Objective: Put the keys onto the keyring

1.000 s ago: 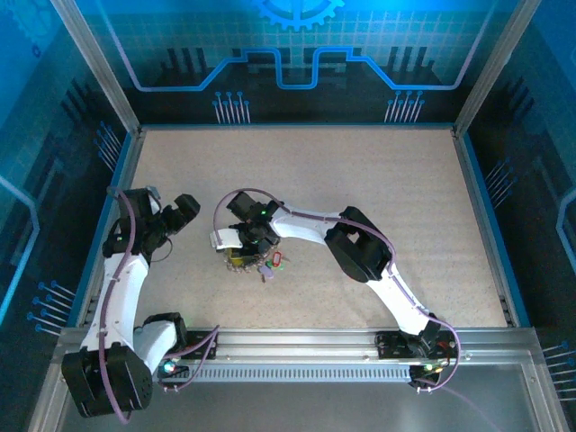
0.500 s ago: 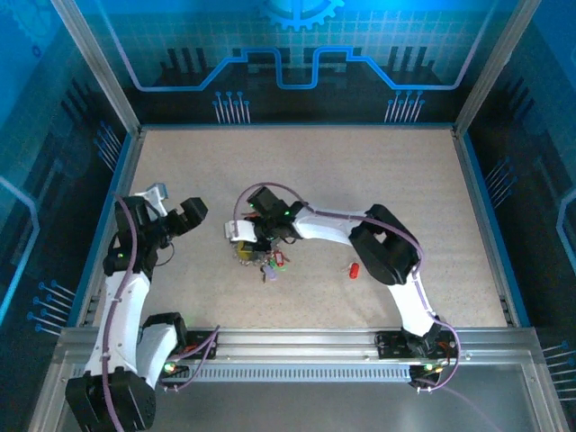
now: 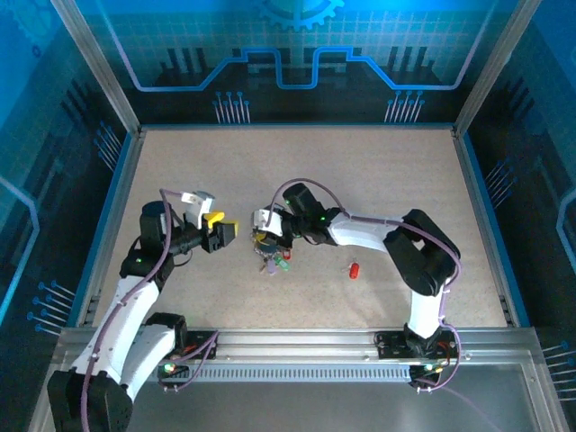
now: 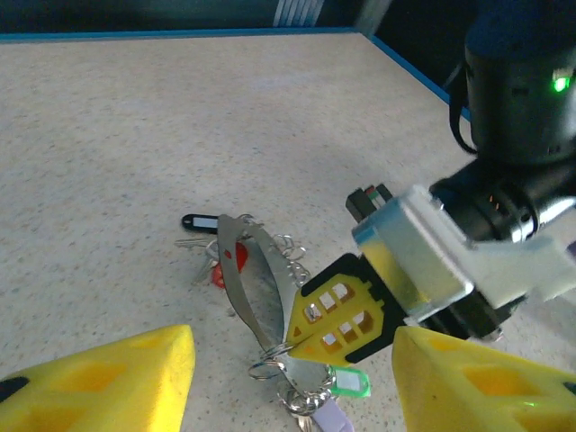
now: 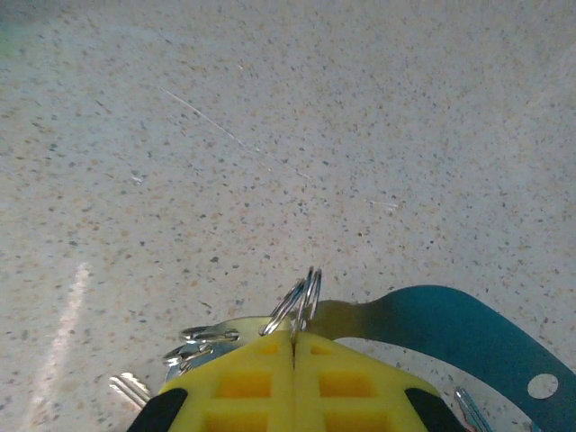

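Note:
My right gripper (image 3: pixel 264 238) (image 5: pixel 294 340) is shut on the keyring (image 4: pixel 232 270), a thin metal band loop, and on small split rings (image 5: pixel 301 301) at its edge. It holds the loop upright just above the table. Several keys (image 3: pixel 274 262) hang below it: a red tag (image 4: pixel 230 259), a black tag (image 4: pixel 198 221) and a green tag (image 4: pixel 352 383). A loose red key (image 3: pixel 354 269) lies to the right, apart from the bunch. My left gripper (image 3: pixel 224 236) (image 4: pixel 292 351) faces the bunch from the left. It is open, its yellow fingers (image 4: pixel 108 378) either side of the loop's lower end without touching.
The speckled beige table (image 3: pixel 360 171) has blue raised edges (image 3: pixel 477 198) and open room at the back and right. The right forearm (image 3: pixel 360 232) stretches across the middle, its elbow (image 3: pixel 430 256) near the loose red key.
My left arm swung right toward the bunch and its jaws narrowed. My right gripper carried the keyring to the right, and the arm moved off the loose red key.

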{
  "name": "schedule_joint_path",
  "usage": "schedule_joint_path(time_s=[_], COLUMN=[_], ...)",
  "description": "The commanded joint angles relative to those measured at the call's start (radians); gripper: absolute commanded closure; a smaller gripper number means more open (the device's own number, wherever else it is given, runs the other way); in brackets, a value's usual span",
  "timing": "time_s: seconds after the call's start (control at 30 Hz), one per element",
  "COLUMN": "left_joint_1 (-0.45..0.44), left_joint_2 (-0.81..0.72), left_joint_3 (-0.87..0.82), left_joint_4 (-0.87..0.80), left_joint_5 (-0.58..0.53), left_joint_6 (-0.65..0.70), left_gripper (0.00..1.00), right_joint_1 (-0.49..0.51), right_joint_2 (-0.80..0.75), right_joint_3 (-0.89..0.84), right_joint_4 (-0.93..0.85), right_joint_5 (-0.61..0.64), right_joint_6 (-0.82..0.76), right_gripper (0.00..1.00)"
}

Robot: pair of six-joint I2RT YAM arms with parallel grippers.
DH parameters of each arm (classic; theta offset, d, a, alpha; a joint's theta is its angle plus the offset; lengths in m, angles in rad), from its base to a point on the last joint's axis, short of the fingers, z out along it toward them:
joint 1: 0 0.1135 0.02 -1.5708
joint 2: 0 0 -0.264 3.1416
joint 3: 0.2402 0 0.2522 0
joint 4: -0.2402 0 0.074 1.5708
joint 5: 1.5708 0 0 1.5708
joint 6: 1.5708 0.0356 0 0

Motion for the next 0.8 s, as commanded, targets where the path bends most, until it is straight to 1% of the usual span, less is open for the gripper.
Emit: schedule_joint_path(time_s=[0.0, 0.03, 0.1, 0.2, 0.33, 0.47, 0.5, 0.77], left_joint_1=[-0.027, -0.037, -0.065, -0.109, -0.155, -0.166, -0.168, -0.168], left_joint_2=[0.025, 0.033, 0.048, 0.076, 0.086, 0.080, 0.075, 0.052], left_joint_3=[0.014, 0.025, 0.043, 0.066, 0.082, 0.105, 0.115, 0.145], left_joint_4=[0.004, -0.029, -0.082, -0.112, -0.104, -0.118, -0.131, -0.194], left_joint_5=[0.133, 0.167, 0.188, 0.178, 0.132, 0.178, 0.176, 0.135], left_joint_6=[0.224, 0.290, 0.376, 0.439, 0.461, 0.501, 0.510, 0.593], left_gripper=[0.45, 0.47, 0.47, 0.48, 0.50, 0.50, 0.50, 0.49], right_joint_1=[-0.021, -0.024, -0.031, -0.039, -0.040, -0.041, -0.041, -0.048], right_joint_2=[-0.095, -0.114, -0.142, -0.183, -0.218, -0.246, -0.251, -0.284], right_joint_3=[-0.048, -0.065, -0.079, -0.097, -0.128, -0.150, -0.157, -0.181], right_joint_4=[0.102, 0.117, 0.123, 0.118, 0.152, 0.151, 0.183, 0.215], right_joint_5=[-0.081, -0.091, -0.108, -0.134, -0.132, -0.124, -0.124, -0.134], right_joint_6=[-0.003, -0.004, -0.008, -0.015, -0.029, -0.045, -0.050, -0.034], right_gripper=[1.00, 1.00, 1.00, 1.00, 1.00, 1.00, 1.00, 1.00])
